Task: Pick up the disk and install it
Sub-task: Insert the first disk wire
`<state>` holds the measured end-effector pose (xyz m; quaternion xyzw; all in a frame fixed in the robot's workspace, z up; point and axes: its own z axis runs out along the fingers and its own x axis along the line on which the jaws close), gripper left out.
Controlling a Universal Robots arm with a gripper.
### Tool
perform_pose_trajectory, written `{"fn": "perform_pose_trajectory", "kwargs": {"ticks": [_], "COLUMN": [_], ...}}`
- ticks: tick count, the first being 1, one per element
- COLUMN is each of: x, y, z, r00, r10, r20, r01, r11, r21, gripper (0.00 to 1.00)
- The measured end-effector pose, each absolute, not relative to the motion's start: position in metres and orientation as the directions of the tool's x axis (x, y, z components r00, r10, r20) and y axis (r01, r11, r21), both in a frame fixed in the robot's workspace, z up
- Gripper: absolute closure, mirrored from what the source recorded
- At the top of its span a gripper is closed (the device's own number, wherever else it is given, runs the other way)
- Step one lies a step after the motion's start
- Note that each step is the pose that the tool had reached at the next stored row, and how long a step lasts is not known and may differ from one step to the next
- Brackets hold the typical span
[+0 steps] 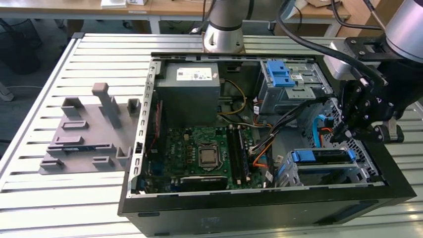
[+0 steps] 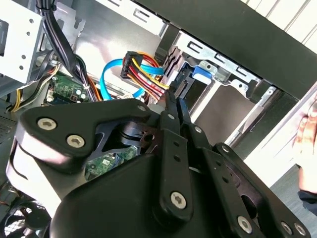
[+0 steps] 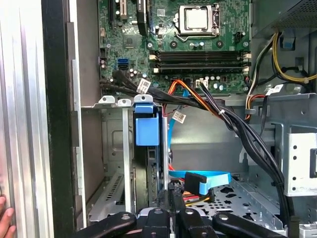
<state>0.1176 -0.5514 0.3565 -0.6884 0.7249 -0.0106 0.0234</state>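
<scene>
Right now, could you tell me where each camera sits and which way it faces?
Exterior view: off the arm, above, looking down into the open case; the arm and gripper show.
First wrist view: on the wrist, facing the motherboard and disk.
Second wrist view: behind the gripper, facing the bay.
Both wrist views share the blue cable.

Exterior view: we look down from high and in front onto the open computer case (image 1: 264, 134) on the slatted table (image 1: 39, 203), taking in the whole case.

First wrist view: we face straight down into the case, close, toward the motherboard (image 3: 198, 44).

Second wrist view: we peer along the gripper (image 2: 176, 101) at close range, obliquely.

Shared by all views: the blue-tabbed drive bay (image 1: 320, 157) (image 2: 203, 72) (image 3: 147, 126).
</scene>
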Motion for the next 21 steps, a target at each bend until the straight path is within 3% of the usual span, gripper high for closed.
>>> {"fn": "perform_pose_trajectory", "kwargs": {"ticks": [3, 4, 15, 17, 18, 21], "x": [0.1176, 0.1175, 0.1172, 0.1172, 0.1176, 0.1213], "y": [-0.5488, -0.5480, -0.5473, -0.5474, -0.5474, -0.5474], "z": [0.3554, 0.3551, 0.3470, 0.3465, 0.3465, 0.3463], "r00": [-0.051, -0.051, -0.051, -0.051, -0.051, -0.051], "r10": [-0.999, -0.999, -0.999, -0.999, -0.999, -0.999], "r20": [-0.019, -0.019, -0.017, -0.017, -0.017, -0.017], "r01": [-0.998, -0.998, -0.997, -0.997, -0.997, -0.997], "r11": [0.052, 0.052, 0.052, 0.052, 0.052, 0.052], "r21": [-0.048, -0.048, -0.061, -0.061, -0.060, -0.049], "gripper": [0.82, 0.75, 0.75, 0.77, 0.83, 0.84]}}
